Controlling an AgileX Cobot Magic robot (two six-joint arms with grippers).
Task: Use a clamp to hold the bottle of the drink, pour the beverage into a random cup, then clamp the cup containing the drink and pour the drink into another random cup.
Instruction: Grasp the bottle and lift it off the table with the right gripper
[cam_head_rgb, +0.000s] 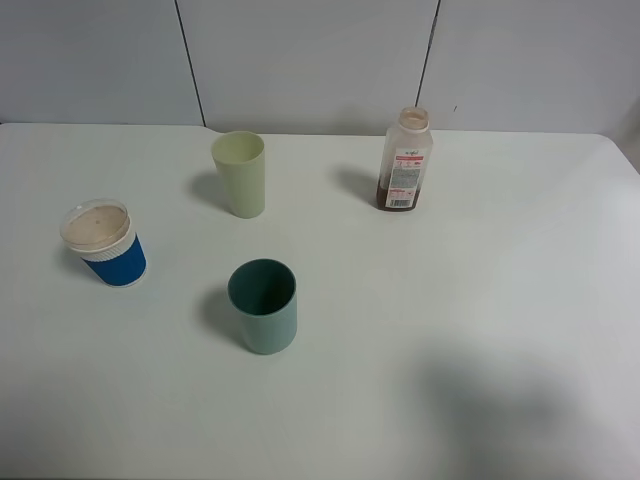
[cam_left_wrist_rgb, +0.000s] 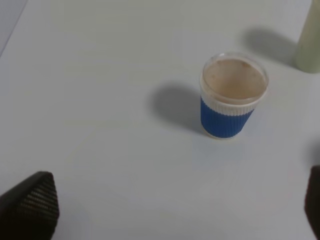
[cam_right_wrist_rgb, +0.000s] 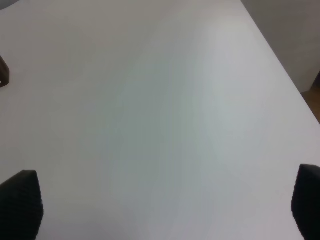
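The bottle (cam_head_rgb: 405, 160) stands upright toward the far side of the worktop (cam_head_rgb: 480, 300), well apart from the cups. The left tool (cam_left_wrist_rgb: 170, 212) and right tool (cam_right_wrist_rgb: 162, 205) gape wide, holding nothing. The bottle is probably light, thin-walled and slick, so grip its labelled body gently.

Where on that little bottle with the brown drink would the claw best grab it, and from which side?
Likely the labelled body of the bottle, below the narrower neck, approached level from the near right. It stands upright with nothing close beside it, and the straight middle offers more hold than the neck; a side grip also suits tipping.
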